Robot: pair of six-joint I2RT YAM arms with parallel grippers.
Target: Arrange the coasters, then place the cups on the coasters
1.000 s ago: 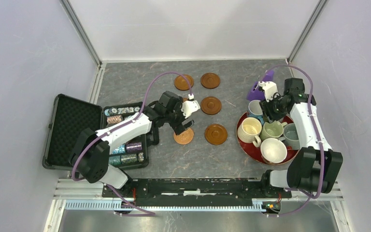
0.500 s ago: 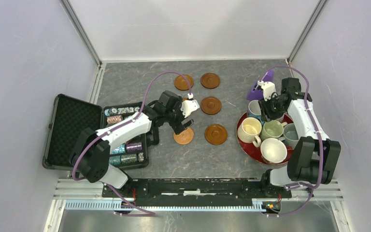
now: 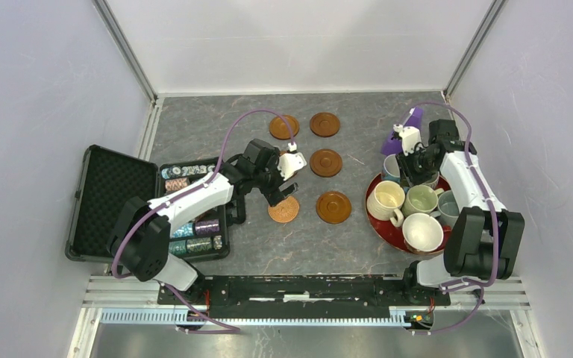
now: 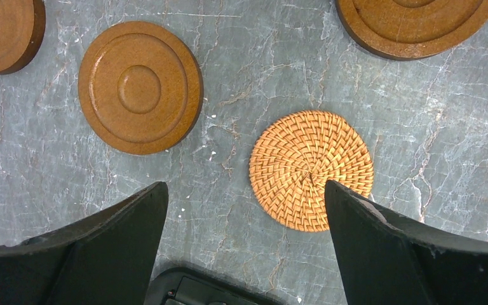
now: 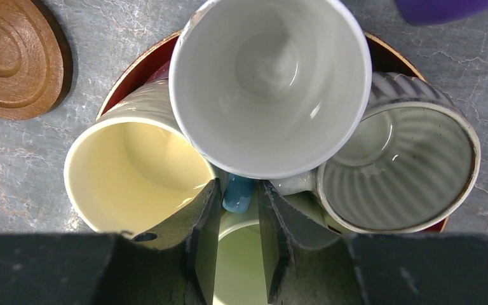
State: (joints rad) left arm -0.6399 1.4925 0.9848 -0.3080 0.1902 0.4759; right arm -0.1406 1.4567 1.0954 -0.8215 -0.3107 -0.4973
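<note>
Here, the left gripper (image 4: 244, 190) hangs wide open over a round woven orange coaster (image 4: 311, 168) on the grey marbled table (image 4: 260, 63). The right gripper (image 5: 238, 190) flanks the blue handle (image 5: 238, 202) of a white-lined ceramic mug (image 5: 270, 82) on the round red tray (image 5: 133, 73); clamped or not, I cannot tell.

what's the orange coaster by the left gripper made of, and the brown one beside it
Orange coaster: looks like woven rattan or straw, matte; a spiral weave shows. Brown coaster: seemingly turned wood, smooth satin finish, with concentric rings.

Wide overhead view, wrist views close, downward, coasters (image 3: 326, 162) shared
</note>
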